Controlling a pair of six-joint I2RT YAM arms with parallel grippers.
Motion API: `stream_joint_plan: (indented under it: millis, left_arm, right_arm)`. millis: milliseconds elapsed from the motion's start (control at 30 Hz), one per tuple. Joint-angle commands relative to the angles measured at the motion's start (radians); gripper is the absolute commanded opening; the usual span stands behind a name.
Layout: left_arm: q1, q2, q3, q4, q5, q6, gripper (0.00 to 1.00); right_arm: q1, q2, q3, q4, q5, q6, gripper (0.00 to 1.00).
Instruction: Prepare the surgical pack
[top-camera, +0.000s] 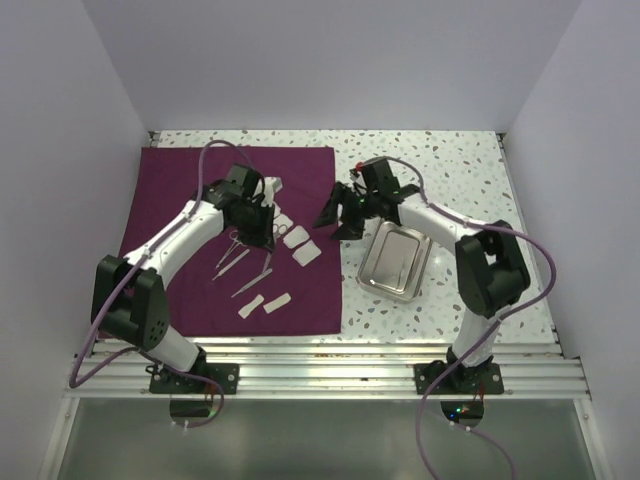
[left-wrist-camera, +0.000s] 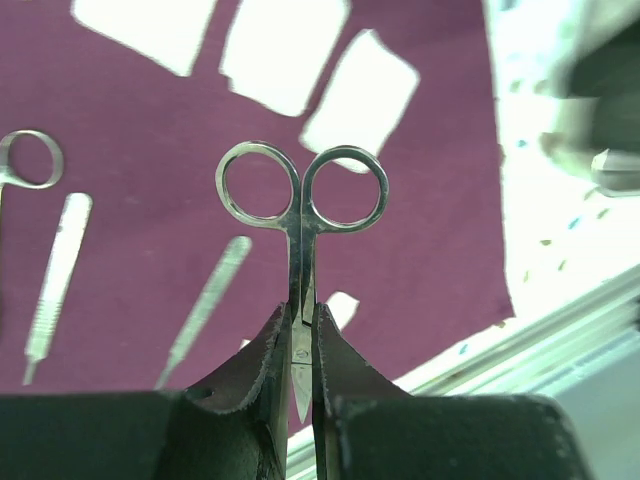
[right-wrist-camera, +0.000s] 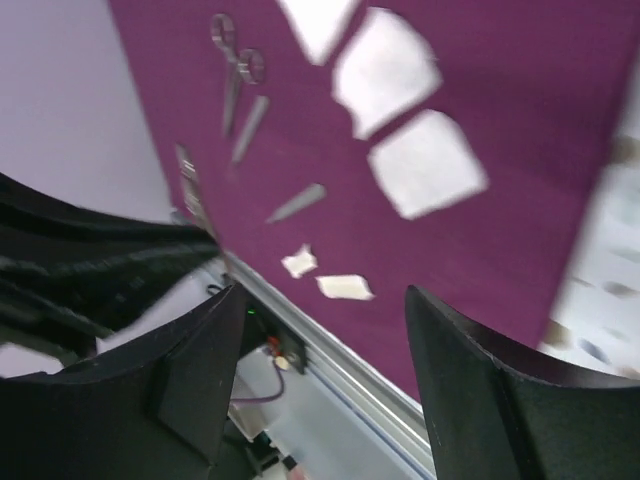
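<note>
Tabletop (top-camera: 460, 170) of speckled white between pale walls (top-camera: 330, 60); left tool (left-wrist-camera: 303, 320) tight on scissors (left-wrist-camera: 301, 235), right tool (right-wrist-camera: 322, 295) wide.

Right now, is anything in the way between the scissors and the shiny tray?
Yes. The left tool holds the scissors over the maroon cloth, and the steel tray sits off the cloth to the right. The right tool hangs open between them, near the tray's far left corner. Gauze pads lie flat underneath.
</note>
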Motion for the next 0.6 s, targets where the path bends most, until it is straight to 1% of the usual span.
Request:
stream_joint_plan:
  millis: [0,167,333,500,567]
  left_arm:
    - [-0.028,-0.054,0.022,0.014,0.083,-0.07,0.0]
    - [-0.045,-0.081,0.007,0.025,0.088,-0.098,0.0]
    - [-0.053,-0.094,-0.001,0.036,0.089,-0.11,0.0]
    - [-0.055,-0.094,0.004,0.052,0.094,-0.116,0.0]
    - [-0.055,-0.087,0.007,0.054,0.095,-0.115,0.0]
  right_arm:
    - [0.052,0.058,0.102,0.169,-0.051,0.154,0.69]
    - [0.095,0.105,0.165,0.195,-0.033,0.211,0.67]
    - [0.127,0.148,0.185,0.192,-0.036,0.214,0.65]
    - [0.161,0.173,0.195,0.176,-0.041,0.212,0.56]
    - [0.168,0.181,0.198,0.179,-0.041,0.214,0.51]
